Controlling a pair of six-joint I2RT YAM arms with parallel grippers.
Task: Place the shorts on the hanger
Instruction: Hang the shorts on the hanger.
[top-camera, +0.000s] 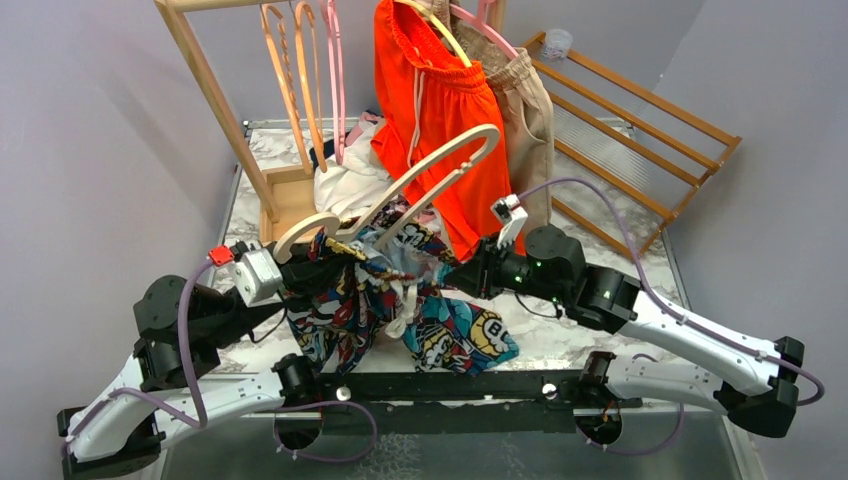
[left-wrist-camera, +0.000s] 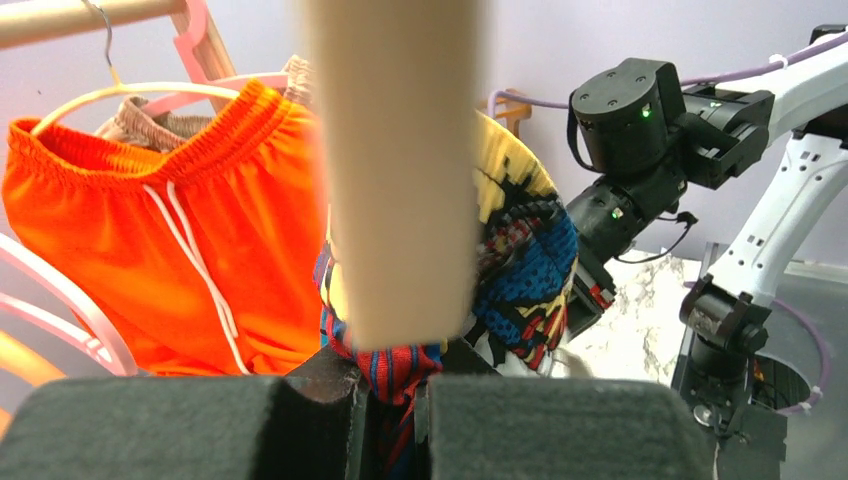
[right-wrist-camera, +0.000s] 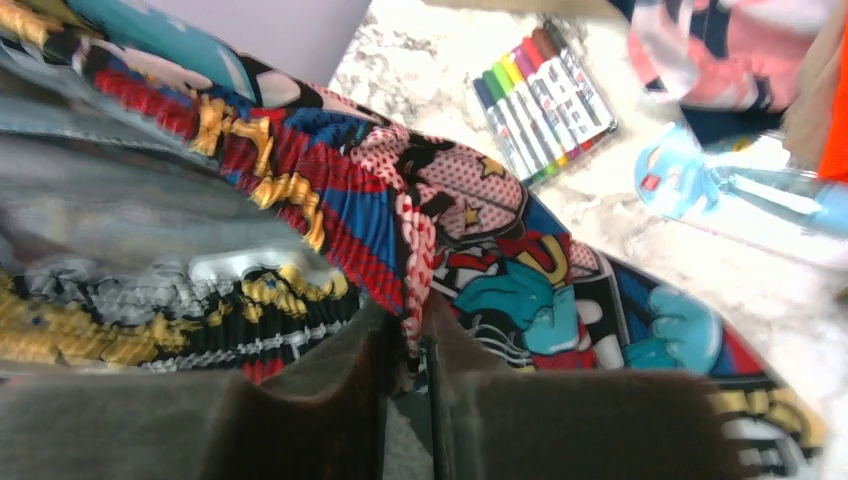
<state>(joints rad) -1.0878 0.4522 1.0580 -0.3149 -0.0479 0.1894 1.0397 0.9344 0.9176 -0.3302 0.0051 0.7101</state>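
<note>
The comic-print shorts (top-camera: 440, 335) hang bunched between my two grippers above the table's near edge. The cream hanger (top-camera: 420, 180) slants from lower left to upper right, one arm lying on the shorts' waistband. My left gripper (top-camera: 335, 262) is shut on the waistband's left side; in its wrist view the red and blue fabric (left-wrist-camera: 400, 370) is pinched between the pads, with the hanger arm (left-wrist-camera: 400, 170) right in front. My right gripper (top-camera: 455, 275) is closing on the waistband's right side, the fabric (right-wrist-camera: 410, 320) between its fingers.
A wooden rack (top-camera: 215, 100) holds pink and orange hangers (top-camera: 300, 80), bright orange shorts (top-camera: 445, 120) and beige shorts (top-camera: 530, 110). White cloth (top-camera: 345, 180) lies behind. A marker set (right-wrist-camera: 545, 95) and blue packet (right-wrist-camera: 740, 190) lie on the marble table. A slatted wooden frame (top-camera: 640, 130) leans at right.
</note>
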